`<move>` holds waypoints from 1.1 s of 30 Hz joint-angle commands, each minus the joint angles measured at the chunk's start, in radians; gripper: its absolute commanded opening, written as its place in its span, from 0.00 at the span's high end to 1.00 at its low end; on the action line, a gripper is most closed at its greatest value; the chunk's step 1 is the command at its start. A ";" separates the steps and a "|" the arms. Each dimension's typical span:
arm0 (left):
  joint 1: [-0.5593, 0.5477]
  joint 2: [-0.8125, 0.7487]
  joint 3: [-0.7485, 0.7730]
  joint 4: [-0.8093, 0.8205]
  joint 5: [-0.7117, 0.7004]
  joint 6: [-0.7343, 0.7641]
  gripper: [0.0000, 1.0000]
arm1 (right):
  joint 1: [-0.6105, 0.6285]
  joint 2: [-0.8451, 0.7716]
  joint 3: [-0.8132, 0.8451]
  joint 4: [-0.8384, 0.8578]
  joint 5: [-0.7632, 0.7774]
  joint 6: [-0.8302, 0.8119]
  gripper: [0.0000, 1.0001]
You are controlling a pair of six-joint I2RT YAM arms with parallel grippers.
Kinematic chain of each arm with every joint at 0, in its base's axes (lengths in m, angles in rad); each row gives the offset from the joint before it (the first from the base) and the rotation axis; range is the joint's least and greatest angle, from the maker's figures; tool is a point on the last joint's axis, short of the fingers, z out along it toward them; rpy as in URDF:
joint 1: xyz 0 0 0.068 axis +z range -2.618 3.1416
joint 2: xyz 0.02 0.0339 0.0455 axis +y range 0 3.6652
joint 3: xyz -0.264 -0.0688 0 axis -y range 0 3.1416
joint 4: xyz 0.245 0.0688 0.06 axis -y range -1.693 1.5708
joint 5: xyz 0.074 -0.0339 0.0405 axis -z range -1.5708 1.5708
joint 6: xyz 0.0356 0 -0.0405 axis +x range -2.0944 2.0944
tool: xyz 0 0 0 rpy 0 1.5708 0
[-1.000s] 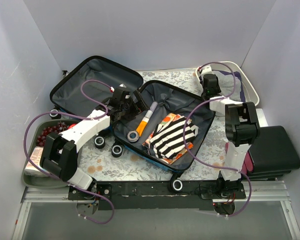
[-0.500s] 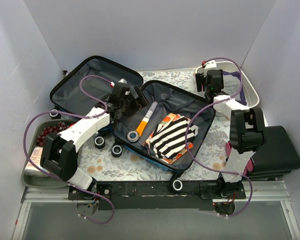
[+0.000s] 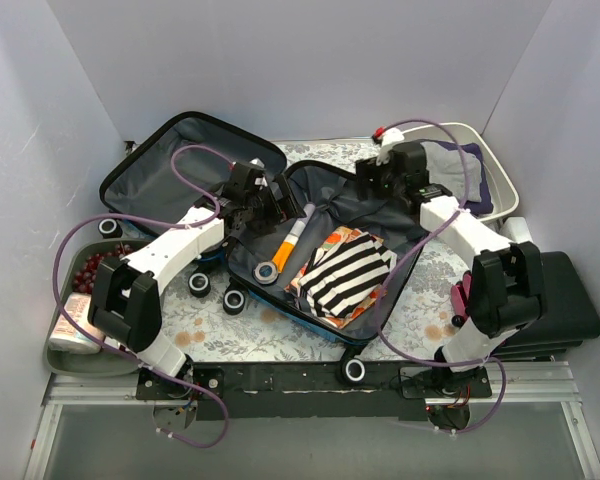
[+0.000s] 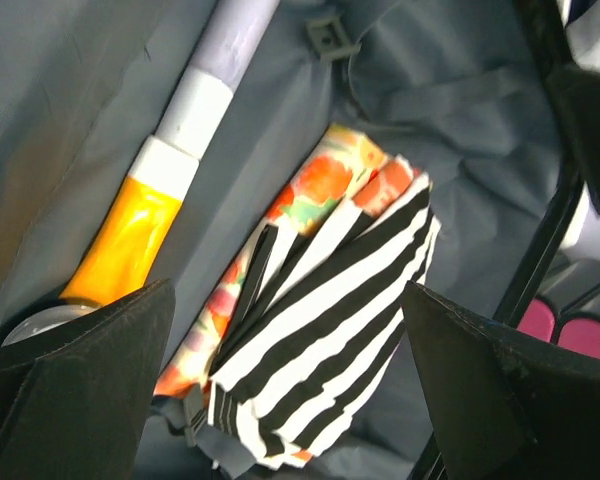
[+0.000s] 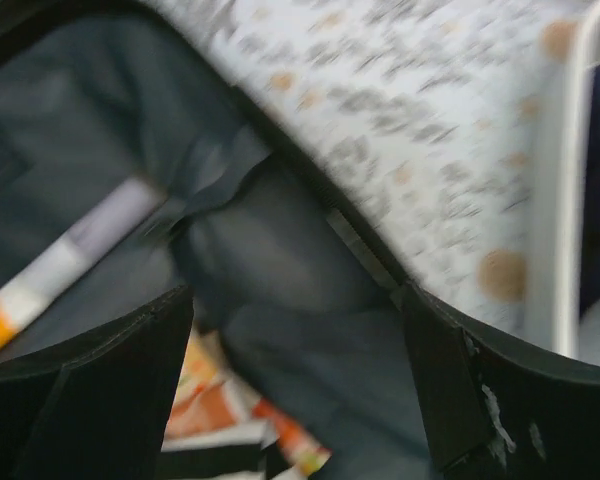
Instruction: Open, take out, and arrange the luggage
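**Two arms poised over an open suitcase**

Shows the luggage (image 3: 165, 170) splayed open at mid-table, lid half toward the far left, grey lining up. Finds a striped bundle (image 3: 345, 275), an orange-and-white tube (image 3: 292, 238) and a small ring (image 3: 266, 272) in its nearer half. Catches the left arm stretched forward from its base, left gripper (image 3: 270, 205) just beside the tube, jaws wide apart, gripping nothing. Catches the right arm folded in from the right, right gripper (image 3: 375, 177) above the far rim, fingers spread, empty. Takes in a white tub (image 3: 500, 175) far right, a black case (image 3: 560, 300) near right, a green tray (image 3: 65, 350) near left.
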State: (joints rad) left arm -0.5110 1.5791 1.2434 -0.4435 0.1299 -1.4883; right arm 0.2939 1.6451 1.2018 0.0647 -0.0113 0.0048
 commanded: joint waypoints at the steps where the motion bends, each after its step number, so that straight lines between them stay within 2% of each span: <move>1: 0.006 -0.010 0.010 -0.110 0.129 0.094 0.02 | 0.060 -0.083 0.062 -0.431 -0.057 0.030 0.10; 2: 0.006 -0.017 0.005 -0.115 0.146 0.120 0.02 | 0.060 -0.103 0.056 -0.544 -0.062 0.034 0.11; 3: 0.005 -0.022 -0.010 -0.113 0.163 0.131 0.02 | 0.060 -0.116 0.044 -0.581 -0.061 0.038 0.12; 6: 0.006 -0.037 -0.036 -0.101 0.186 0.149 0.02 | 0.059 -0.159 -0.028 -0.632 -0.067 0.021 0.12; 12: 0.005 -0.045 -0.027 -0.110 0.160 0.212 0.02 | 0.062 -0.113 -0.032 -0.709 -0.234 -0.066 0.15; 15: 0.005 -0.031 0.011 -0.112 0.154 0.229 0.02 | 0.060 -0.070 -0.013 -0.706 -0.265 -0.045 0.20; 22: 0.003 -0.042 0.008 -0.060 0.183 0.221 0.02 | 0.060 0.018 -0.015 -0.637 -0.178 -0.012 0.25; 25: 0.003 -0.036 0.024 -0.058 0.186 0.233 0.02 | 0.060 0.059 -0.014 -0.629 -0.197 0.011 0.31; 29: 0.003 -0.033 0.031 -0.055 0.189 0.252 0.02 | 0.060 0.058 -0.024 -0.617 -0.256 -0.002 0.31; 30: 0.003 -0.031 0.034 -0.054 0.183 0.258 0.02 | 0.060 0.056 -0.027 -0.614 -0.292 -0.003 0.33; 33: 0.003 -0.030 0.047 -0.057 0.140 0.269 0.02 | 0.060 0.048 -0.041 -0.612 -0.355 -0.002 0.50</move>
State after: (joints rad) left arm -0.5102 1.5799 1.2396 -0.5148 0.3004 -1.2549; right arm 0.3500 1.7008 1.1633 -0.5724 -0.2695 0.0002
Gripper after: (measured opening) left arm 0.982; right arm 0.589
